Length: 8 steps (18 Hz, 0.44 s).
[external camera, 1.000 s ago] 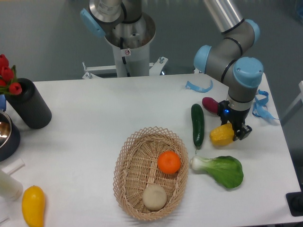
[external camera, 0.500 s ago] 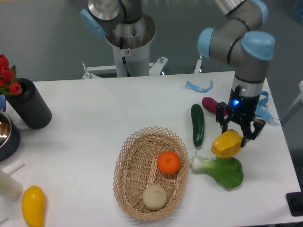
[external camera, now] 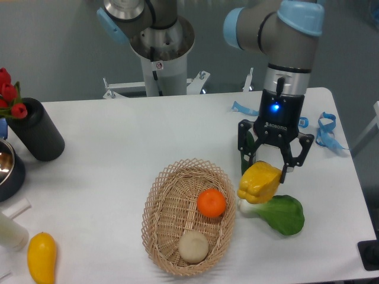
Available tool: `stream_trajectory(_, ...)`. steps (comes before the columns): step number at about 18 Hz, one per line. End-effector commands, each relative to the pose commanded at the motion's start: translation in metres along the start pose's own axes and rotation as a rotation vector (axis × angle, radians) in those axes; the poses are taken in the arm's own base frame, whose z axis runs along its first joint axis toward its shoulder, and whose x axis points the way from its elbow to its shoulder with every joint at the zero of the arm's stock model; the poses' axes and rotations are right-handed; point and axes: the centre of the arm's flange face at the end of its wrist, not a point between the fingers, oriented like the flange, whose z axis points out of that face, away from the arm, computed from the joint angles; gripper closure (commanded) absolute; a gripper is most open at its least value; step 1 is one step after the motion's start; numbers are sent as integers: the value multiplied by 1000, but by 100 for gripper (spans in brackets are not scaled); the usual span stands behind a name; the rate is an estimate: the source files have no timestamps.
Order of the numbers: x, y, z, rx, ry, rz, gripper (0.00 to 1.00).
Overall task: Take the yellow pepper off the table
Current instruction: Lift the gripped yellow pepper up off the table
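A white table (external camera: 130, 136) fills the view, with a grey robot arm reaching down over its right side. The gripper (external camera: 267, 171) hangs there with its two dark fingers pinching the upper part of the yellow pepper (external camera: 259, 182), which looks lifted clear of the tabletop, hanging just to the right of the basket's rim and above the white stalk of a bok choy (external camera: 278, 213).

The pepper is glossy, blocky and lobed. It is probably light and hollow, with firm walls that give a little under pressure; the waxy skin could slip, so the best hold is likely across two opposite lobes near the shoulder, as the fingers sit now, not on the tapering bottom.

In the middle of the table, nearer the viewer, sits an oval wicker basket (external camera: 172, 195) holding an orange (external camera: 211, 203) and a pale round fruit (external camera: 193, 247). A dark green cucumber (external camera: 244, 157) is mostly hidden behind the gripper. Blue ribbon (external camera: 327, 127) lies at the far right edge.

On the left stand a black cylinder vase (external camera: 37, 137) with red tulips (external camera: 8, 94), and at the near left corner lies a smooth yellow teardrop fruit (external camera: 41, 257).
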Motion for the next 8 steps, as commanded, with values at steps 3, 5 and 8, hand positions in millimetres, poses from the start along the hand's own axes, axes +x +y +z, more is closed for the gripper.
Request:
stream_trajectory(3, 1, 0, 1, 0, 2, 5, 78)
stream_trajectory(5, 1, 0, 2, -1, 4, 4, 78)
stream_trajectory(8, 2, 1, 5, -2, 9, 7, 78)
